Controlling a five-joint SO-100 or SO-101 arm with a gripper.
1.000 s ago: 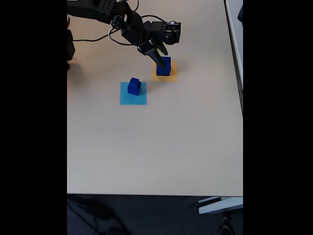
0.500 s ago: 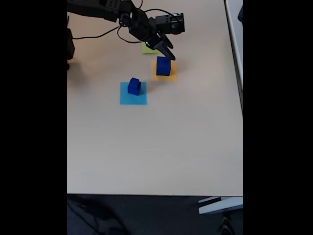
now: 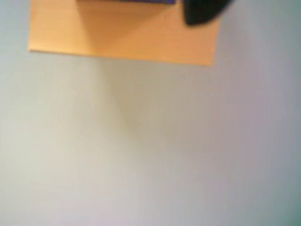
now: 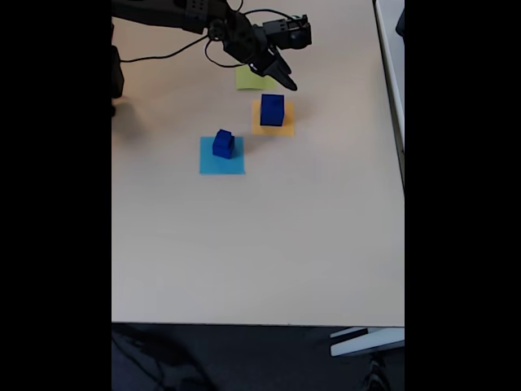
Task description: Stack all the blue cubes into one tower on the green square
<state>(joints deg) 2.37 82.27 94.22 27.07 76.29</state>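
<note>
- Wrist view: an orange-yellow paper square (image 3: 123,33) runs along the top edge, with a sliver of a dark blue cube (image 3: 127,1) at 12 o'clock, cut off by the frame. One dark fingertip (image 3: 202,12) pokes in at 1 o'clock. The picture is blurred, and I can't tell from here how the jaws stand.
- Fixed view: the gripper (image 4: 282,79) hangs over the green square (image 4: 248,79), just up-frame of the larger blue cube (image 4: 272,109), which sits on the orange-yellow square (image 4: 273,122). The claw carries nothing; its fingers look close together, but it is too small for me to call it spread or pressed.
- The smaller blue cube (image 4: 223,143) sits on the light blue square (image 4: 221,155), at 8 o'clock from the larger one. I see just these two cubes.
- The green square looks bare where it shows, so I judge the tower not started.
- My plan: take the larger cube as the base. Spread the fingers wide, come down straight from above, centre the cube between them and square to its faces.
- Risk: a skewed grip twists the cube, and the paper may slide.
</note>
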